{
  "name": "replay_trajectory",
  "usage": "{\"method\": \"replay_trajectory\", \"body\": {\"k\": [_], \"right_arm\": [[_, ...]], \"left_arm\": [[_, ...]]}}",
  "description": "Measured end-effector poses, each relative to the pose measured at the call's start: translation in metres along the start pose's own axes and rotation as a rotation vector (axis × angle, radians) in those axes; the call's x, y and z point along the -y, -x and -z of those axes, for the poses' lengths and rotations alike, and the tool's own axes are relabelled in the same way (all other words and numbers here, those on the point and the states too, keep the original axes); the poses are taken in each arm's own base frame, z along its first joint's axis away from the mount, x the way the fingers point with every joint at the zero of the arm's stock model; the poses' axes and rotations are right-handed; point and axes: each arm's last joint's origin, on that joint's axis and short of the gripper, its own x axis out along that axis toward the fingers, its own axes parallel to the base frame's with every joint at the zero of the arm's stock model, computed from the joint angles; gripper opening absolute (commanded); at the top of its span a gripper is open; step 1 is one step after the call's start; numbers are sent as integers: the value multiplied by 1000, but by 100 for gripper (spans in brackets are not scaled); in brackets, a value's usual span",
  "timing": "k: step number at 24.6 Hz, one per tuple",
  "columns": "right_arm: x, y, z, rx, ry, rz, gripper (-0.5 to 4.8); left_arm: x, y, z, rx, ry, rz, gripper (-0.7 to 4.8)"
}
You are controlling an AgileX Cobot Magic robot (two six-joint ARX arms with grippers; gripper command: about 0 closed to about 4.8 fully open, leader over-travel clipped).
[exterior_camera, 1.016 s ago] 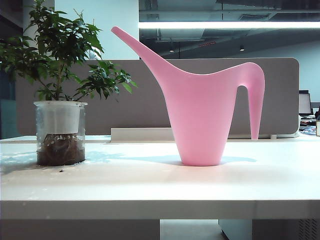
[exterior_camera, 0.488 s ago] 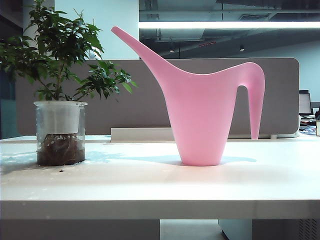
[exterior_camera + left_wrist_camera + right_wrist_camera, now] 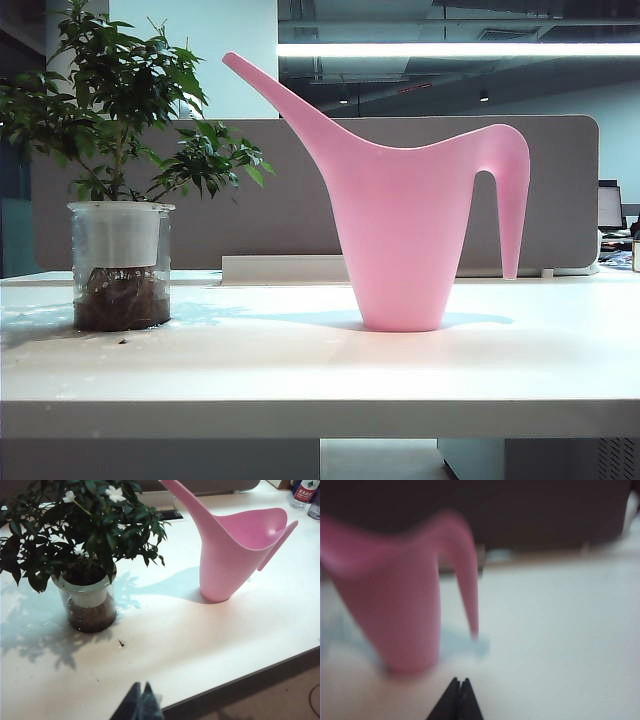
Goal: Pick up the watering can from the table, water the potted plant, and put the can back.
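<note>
Can (image 3: 405, 235): pink, upright on surface (image 3: 320, 365), centre-right of exterior frame, spout toward upper left; interior shows nothing.
Plant (image 3: 120, 110): left of frame, well apart from can; clear pot (image 3: 120, 265) holds brown soil, roots.
Left gripper (image 3: 141, 700): fingers together, empty, over surface's front edge.
Right gripper (image 3: 459, 695): fingers together, empty, near can handle; view blurred.

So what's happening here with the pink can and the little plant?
Nothing is being handled yet. The tall pink plastic watering can stands upright on the white table, its spout slanting toward the small leafy plant in a clear pot, which stands apart from it. The robot is meant to water the plant. Its left hand and right hand are both shut and empty, short of the can; the right one faces the can's handle side.
</note>
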Motion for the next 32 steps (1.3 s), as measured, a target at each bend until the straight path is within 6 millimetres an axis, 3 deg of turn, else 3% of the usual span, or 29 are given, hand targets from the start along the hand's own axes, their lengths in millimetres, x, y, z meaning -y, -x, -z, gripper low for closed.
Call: {"method": "replay_trajectory", "body": {"k": [4, 5, 6, 8, 11, 14, 16, 17, 21, 25, 30, 32], "right_arm": [[-3, 27, -73, 253, 87, 135, -5], [-3, 43, -108, 324, 227, 259, -5], [-4, 51, -127, 350, 315, 318, -5], [-6, 64, -162, 398, 445, 389, -5], [-10, 72, -203, 505, 482, 428, -5], [-17, 62, -255, 675, 434, 456, -5], [-21, 43, -278, 741, 405, 460, -4], [-25, 23, -289, 774, 371, 417, -3], [-30, -22, -288, 772, 328, 319, 3], [-28, -75, -271, 644, 336, 263, 14], [-10, -136, -215, 393, 314, 149, 14], [-5, -148, -176, 286, 257, 130, 14]], "left_arm": [[0, 0, 0, 0, 0, -1, -5], [0, 0, 0, 0, 0, -1, -5], [0, 0, 0, 0, 0, -1, -5], [0, 0, 0, 0, 0, -1, -5], [0, 0, 0, 1, 0, -1, -5], [0, 0, 0, 0, 0, -1, -5], [0, 0, 0, 1, 0, -1, -5], [0, 0, 0, 1, 0, -1, -5], [0, 0, 0, 1, 0, -2, -5], [0, 0, 0, 1, 0, -1, -5], [0, 0, 0, 1, 1, -2, -5], [0, 0, 0, 0, 1, -3, -5]]}}
